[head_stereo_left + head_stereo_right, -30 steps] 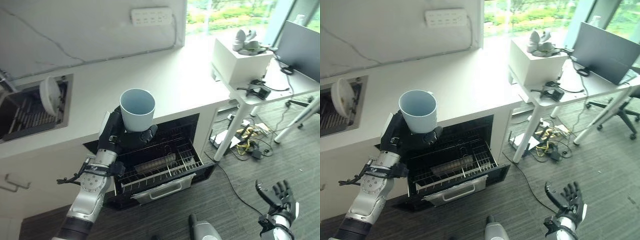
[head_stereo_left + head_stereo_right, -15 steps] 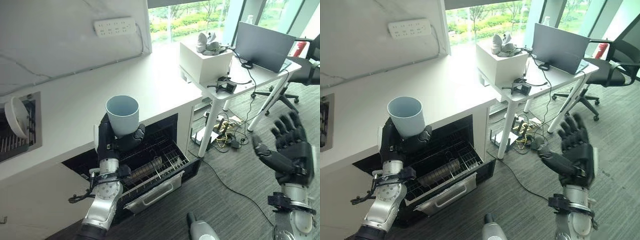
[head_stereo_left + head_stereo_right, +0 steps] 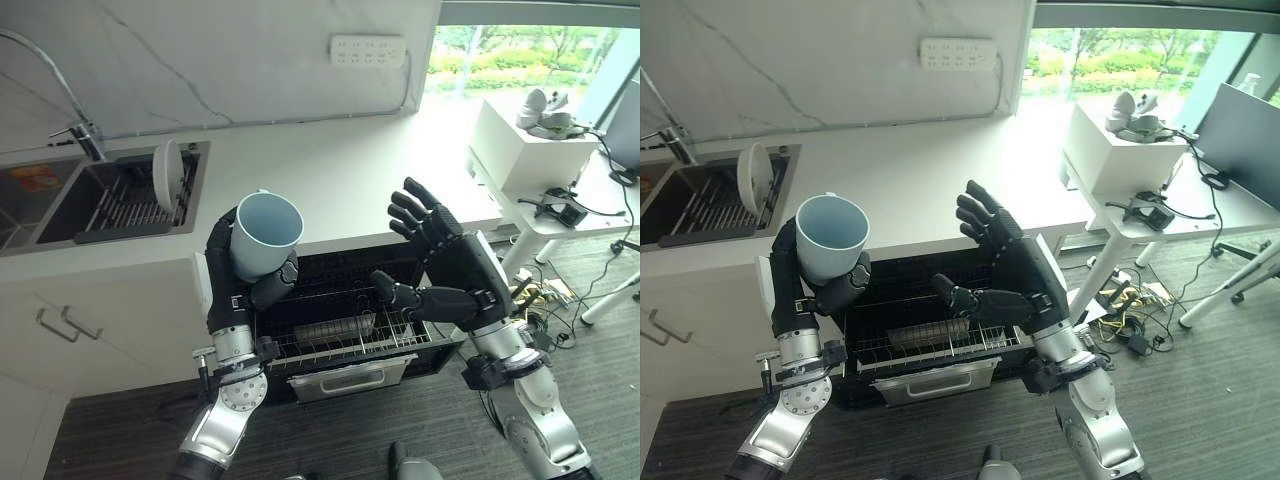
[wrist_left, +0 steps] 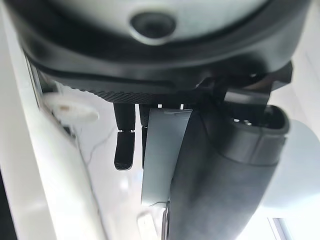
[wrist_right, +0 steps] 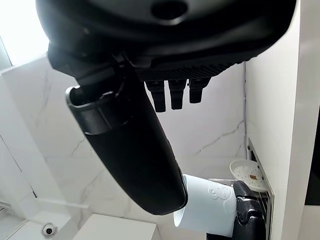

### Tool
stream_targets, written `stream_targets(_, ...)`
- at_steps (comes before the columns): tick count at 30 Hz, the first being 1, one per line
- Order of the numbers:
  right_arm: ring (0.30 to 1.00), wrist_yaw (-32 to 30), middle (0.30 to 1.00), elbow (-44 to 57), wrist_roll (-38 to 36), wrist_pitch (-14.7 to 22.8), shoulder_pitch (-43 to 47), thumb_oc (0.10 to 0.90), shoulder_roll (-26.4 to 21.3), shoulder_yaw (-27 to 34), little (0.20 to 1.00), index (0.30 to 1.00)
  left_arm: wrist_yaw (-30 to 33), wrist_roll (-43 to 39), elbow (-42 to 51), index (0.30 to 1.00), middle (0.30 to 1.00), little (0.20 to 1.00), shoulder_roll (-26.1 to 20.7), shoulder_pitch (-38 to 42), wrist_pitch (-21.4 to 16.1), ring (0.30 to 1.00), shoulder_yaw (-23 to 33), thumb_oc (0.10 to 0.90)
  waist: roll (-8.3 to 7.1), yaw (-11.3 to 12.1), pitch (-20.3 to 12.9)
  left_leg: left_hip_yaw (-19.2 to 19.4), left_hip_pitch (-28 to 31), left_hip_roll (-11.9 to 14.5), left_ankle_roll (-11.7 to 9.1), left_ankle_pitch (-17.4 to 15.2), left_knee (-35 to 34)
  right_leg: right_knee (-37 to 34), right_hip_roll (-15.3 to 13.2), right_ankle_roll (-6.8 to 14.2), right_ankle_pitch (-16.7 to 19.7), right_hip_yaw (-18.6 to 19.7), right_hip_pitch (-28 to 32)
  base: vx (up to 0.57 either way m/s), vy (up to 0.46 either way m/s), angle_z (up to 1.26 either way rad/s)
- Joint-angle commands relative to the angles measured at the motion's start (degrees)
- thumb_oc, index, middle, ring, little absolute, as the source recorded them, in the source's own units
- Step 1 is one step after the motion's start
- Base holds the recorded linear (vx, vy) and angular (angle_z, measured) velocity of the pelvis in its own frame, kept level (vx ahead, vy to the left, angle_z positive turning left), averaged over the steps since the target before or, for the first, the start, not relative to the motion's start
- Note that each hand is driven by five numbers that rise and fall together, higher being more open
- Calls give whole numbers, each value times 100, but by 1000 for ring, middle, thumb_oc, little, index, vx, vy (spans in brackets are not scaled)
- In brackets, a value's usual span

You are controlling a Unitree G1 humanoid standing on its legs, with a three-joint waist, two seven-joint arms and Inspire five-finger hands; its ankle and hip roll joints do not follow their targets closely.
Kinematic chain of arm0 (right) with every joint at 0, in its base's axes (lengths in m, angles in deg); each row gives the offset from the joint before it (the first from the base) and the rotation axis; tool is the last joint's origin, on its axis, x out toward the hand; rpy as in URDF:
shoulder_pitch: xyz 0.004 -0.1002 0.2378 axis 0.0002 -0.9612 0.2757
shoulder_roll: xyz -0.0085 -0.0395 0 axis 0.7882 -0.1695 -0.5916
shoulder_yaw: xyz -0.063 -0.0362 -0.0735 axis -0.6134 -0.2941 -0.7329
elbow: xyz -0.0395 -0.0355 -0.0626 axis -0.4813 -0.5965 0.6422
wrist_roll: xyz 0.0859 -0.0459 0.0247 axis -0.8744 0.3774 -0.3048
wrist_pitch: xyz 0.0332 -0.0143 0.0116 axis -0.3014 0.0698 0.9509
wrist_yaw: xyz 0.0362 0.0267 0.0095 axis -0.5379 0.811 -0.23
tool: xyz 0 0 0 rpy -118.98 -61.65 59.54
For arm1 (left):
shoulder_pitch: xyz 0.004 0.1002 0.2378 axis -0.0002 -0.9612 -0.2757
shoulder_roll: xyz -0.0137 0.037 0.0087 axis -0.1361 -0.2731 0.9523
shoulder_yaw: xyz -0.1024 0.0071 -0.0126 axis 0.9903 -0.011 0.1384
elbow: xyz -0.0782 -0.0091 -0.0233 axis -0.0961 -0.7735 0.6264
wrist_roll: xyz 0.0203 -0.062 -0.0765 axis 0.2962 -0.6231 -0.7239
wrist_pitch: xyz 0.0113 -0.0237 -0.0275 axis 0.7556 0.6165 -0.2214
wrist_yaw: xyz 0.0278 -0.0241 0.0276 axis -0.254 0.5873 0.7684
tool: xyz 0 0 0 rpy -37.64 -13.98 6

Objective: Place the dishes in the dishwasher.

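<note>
My left hand (image 3: 226, 272) is shut on a pale blue cup (image 3: 266, 234), held upright with its mouth tipped toward me, above the left end of the open dishwasher (image 3: 345, 300). The wire rack (image 3: 352, 338) is pulled out and holds a dark cylindrical piece. My right hand (image 3: 452, 268) is raised in front of the dishwasher's right half, fingers spread wide and holding nothing. The right wrist view looks past that hand's thumb (image 5: 134, 150) to the cup (image 5: 205, 210). A white plate (image 3: 166, 176) stands on edge in the sink (image 3: 60, 205).
The white counter (image 3: 350, 175) runs above the dishwasher, with a tap (image 3: 84, 140) at the sink and a power strip (image 3: 368, 50) on the marble wall. A white box (image 3: 518, 132) and a small desk (image 3: 575, 205) stand to the right. Dark floor lies below.
The camera has swung back toward the sink. My right hand has come up from the lower right to in front of the dishwasher, still open. The left hand keeps the cup raised.
</note>
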Motion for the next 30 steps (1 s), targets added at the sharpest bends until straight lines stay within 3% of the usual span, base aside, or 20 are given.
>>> stream_targets(1, 900, 61, 900, 437, -353, 230, 520, 800, 41, 111, 900, 900, 499, 576, 330, 300, 300, 300, -182, 667, -630, 300, -126, 400, -74, 13, -206, -511, 22, -36, -94, -902, 225, 358, 77, 300, -1215, -193, 421, 13, -15, 23)
stream_targets(13, 900, 102, 900, 136, -666, -201, 1039, 800, 369, -672, 900, 900, 395, 470, 344, 300, 300, 300, -53, 789, -663, 300, -465, 400, -94, 377, -199, -818, -55, -74, -141, -828, 225, 358, 69, 253, -1288, -412, 584, 7, -8, 17)
stream_targets(30, 900, -317, 900, -138, -592, -264, 1600, 800, 546, -822, 900, 900, -113, 151, 330, 300, 300, 300, -5, 858, -808, 300, -822, 400, -88, 501, -181, -879, -50, -66, -157, -792, 225, 358, 78, 252, -1278, -440, 627, -2, -3, 4)
